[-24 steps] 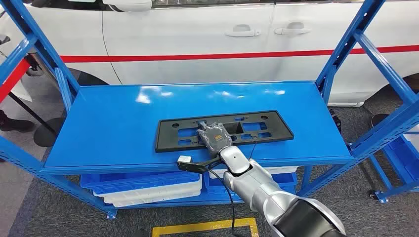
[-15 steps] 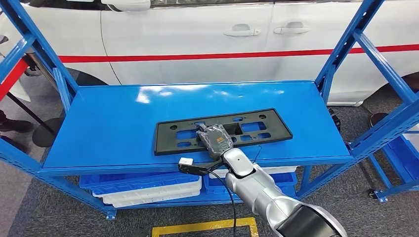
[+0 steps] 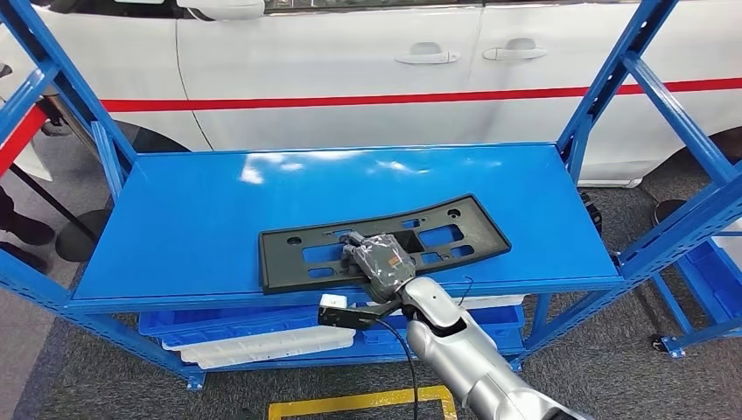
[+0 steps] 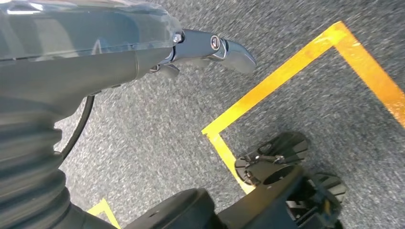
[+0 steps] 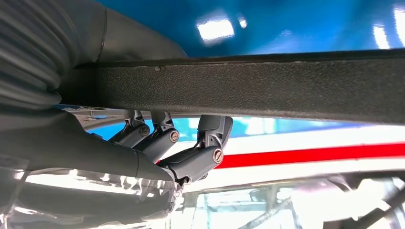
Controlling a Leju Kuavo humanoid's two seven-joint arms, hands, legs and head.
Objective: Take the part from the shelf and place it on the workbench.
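Head view: no legible brand, label or writing on any item. Right arm, silver, enters from lower right and reaches fwd over the front edge of the blue metal shelf. Right hand, grey, wrapped in clear film, lies palm-down on the long black plastic plate-holder part, at its near long edge approx. mid-length. The part is held just above the shelf top, skewed: its left end at the front lip, its right end further back. A small white-and-black wrist module w/ black cable hangs just below the shelf lip. Behind the shelf stands a white car w/ red side stripe; blue and white trays sit on the lower level; yellow floor tape marks the grey carpet.

Left wrist view: left hand hangs over grey carpet beside a yellow tape corner. Fingers lie loosely extended, close together, nothing between them.

Right wrist view: the part's black textured edge crosses the frame as a bar. Dark fingers curl onto one face of the bar, thick grey thumb against the opposite face, i.e. the hand pinches the part's edge. Blue shelf surface and the car's red stripe show past it.
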